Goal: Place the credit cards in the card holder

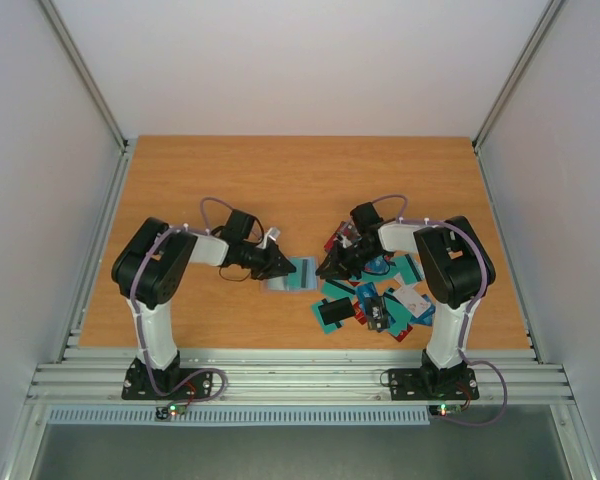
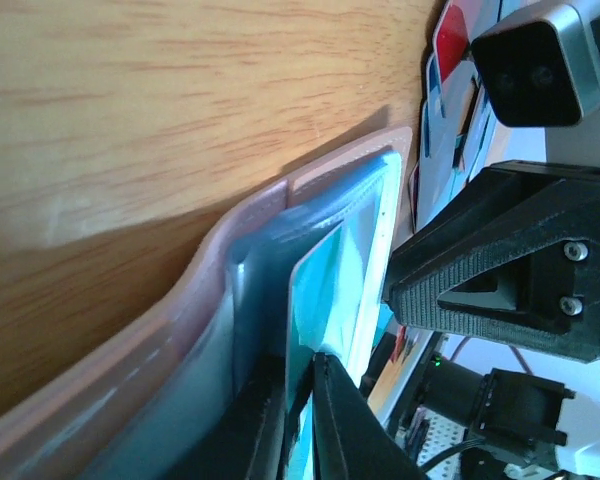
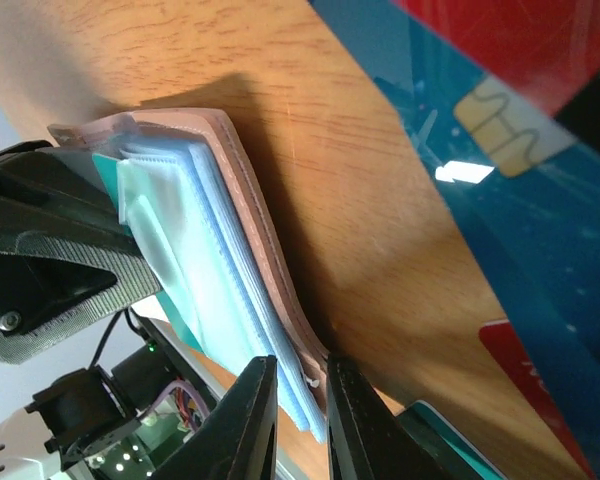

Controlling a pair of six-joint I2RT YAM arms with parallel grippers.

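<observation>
The card holder (image 1: pixel 298 275) is held just above the table's middle, between both grippers. My left gripper (image 1: pixel 280 266) is at its left end. In the left wrist view that gripper (image 2: pixel 315 365) is shut on a teal credit card (image 2: pixel 320 290) that sits inside the holder's grey-blue pocket (image 2: pixel 255 300). My right gripper (image 1: pixel 332 268) meets the holder from the right. Its jaws (image 3: pixel 300 375) straddle the holder's tan face (image 3: pixel 250 200) and blue layers. Several loose credit cards (image 1: pixel 380 305) lie on the table under the right arm.
A red card (image 3: pixel 520 40) and a dark teal card with a chip (image 3: pixel 500 180) lie on the wood right beside the right gripper. The right gripper's finger (image 2: pixel 500 270) looms close to the holder's open end. Metal rails (image 1: pixel 280 375) edge the table's near side.
</observation>
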